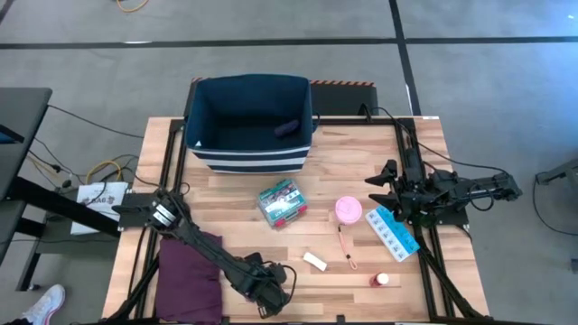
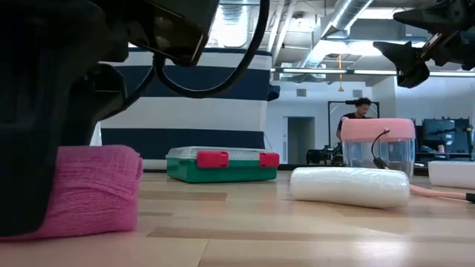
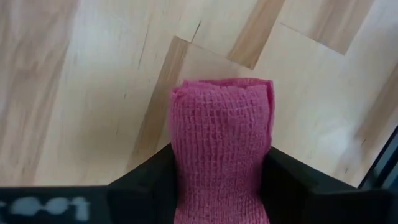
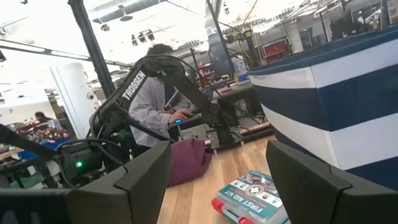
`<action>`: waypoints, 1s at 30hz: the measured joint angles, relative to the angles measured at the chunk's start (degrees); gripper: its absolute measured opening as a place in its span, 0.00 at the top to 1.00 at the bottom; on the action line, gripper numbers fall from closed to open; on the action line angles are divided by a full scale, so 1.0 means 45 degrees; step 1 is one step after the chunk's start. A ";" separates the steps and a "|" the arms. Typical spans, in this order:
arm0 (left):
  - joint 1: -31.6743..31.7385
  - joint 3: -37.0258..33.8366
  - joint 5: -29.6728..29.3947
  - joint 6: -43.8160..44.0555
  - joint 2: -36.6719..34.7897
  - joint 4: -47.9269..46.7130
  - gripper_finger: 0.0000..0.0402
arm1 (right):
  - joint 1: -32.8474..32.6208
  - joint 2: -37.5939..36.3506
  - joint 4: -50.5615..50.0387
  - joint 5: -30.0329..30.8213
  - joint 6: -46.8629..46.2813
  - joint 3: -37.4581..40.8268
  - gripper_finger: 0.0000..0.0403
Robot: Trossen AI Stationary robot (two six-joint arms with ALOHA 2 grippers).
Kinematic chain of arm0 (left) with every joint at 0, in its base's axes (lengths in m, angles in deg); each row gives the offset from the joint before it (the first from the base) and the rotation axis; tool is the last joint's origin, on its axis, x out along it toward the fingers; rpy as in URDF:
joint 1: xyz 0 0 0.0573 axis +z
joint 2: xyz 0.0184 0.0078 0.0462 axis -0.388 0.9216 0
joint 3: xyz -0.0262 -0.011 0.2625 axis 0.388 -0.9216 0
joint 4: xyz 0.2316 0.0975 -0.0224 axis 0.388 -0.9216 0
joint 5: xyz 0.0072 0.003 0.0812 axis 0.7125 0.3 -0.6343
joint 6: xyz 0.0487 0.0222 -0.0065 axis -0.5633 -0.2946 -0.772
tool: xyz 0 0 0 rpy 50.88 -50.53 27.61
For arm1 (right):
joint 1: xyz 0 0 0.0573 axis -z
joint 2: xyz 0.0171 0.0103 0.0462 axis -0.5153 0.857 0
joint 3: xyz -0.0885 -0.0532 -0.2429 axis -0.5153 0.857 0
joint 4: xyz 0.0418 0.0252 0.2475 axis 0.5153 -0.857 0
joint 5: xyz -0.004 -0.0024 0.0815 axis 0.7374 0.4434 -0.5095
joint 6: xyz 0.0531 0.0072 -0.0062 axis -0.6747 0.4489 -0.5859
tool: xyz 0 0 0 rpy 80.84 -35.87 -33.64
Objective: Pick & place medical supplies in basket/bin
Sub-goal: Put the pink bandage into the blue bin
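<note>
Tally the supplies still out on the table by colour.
Pink: 2, roll, round tub
Green-red: 1, first aid case
White: 1, tube
Blue-white: 1, pill strip
Red-white: 1, small bottle
Total: 6

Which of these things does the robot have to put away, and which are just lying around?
For the job:
- pink roll, between the left gripper's jaws
- first aid box
- pink tub
- pill strip
- white tube
- small bottle
- navy bin

Just lying about:
- folded purple cloth
- pink cord
</note>
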 joint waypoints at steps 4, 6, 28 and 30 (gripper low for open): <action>0.0120 0.0643 0.0096 -0.0591 -0.0034 -0.1039 0.63 | 0.0003 -0.0005 -0.0003 0.0000 0.0000 0.0000 0.35; 0.0159 0.1240 -0.0026 -0.1044 0.0031 -0.2138 0.63 | 0.0003 -0.0002 -0.0010 0.0000 0.0000 0.0000 0.35; 0.3891 0.9027 -1.0464 -0.8202 -0.2165 -0.8869 0.63 | 0.0004 0.0000 0.0005 0.0000 0.0005 0.0000 0.35; 0.4629 0.9035 -1.1481 -0.7748 -0.2640 -0.9320 0.63 | 0.0001 0.0000 -0.0020 0.0002 0.0005 0.0000 0.35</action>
